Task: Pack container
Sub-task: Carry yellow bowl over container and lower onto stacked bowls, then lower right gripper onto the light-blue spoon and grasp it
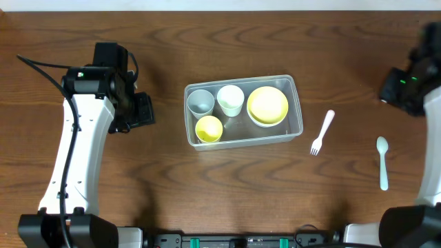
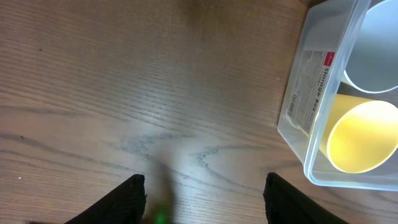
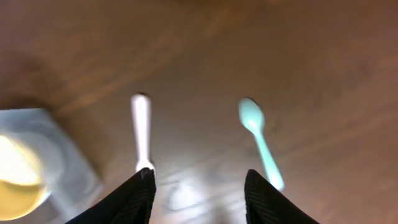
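Black fingers of the left gripper (image 2: 205, 202) and the right gripper (image 3: 199, 199) stand spread, holding nothing. Midway across the wood-grain table (image 1: 138, 179), the clear, round-cornered container (image 1: 298, 118) holds a grey cup (image 1: 200, 102), a white cup (image 1: 230, 100), a yellow cup (image 1: 209, 129) and a yellow bowl (image 1: 267, 105). Toward the right edge lie a white fork (image 1: 322, 132) and a pale-blue spoon (image 1: 382, 162).

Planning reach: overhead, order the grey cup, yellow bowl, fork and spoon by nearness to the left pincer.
1. Grey cup, container's left end.
2. Yellow bowl, container's right end.
3. White fork, right of container.
4. Pale blue spoon, far right.
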Robot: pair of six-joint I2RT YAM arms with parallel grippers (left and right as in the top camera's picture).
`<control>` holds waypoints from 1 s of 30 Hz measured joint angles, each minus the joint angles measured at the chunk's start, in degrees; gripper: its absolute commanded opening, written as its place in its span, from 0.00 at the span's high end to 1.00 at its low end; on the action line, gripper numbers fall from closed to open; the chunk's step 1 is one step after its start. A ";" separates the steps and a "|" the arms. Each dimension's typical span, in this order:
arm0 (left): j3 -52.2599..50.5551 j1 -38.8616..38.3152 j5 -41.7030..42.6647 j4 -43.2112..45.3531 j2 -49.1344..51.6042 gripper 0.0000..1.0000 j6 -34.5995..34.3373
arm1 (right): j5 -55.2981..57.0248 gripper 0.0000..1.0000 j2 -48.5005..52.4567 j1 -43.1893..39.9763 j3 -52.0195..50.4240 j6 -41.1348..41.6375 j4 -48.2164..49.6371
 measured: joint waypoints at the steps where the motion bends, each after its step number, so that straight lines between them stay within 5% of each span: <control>1: 0.00 0.00 0.00 0.00 0.00 0.38 0.00 | -0.48 0.49 0.00 -1.77 -1.70 -0.83 0.61; 10: 0.00 0.00 0.00 0.00 0.00 0.38 0.00 | -2.99 0.18 0.68 -10.36 -22.56 -7.80 15.17; 19: 0.00 0.00 0.00 0.00 0.00 0.38 0.00 | -3.41 0.20 0.96 -11.08 -34.32 -14.25 31.82; 30: 0.00 0.00 0.00 0.00 0.00 0.38 0.00 | -1.01 0.19 0.98 -11.43 -38.75 -17.38 39.52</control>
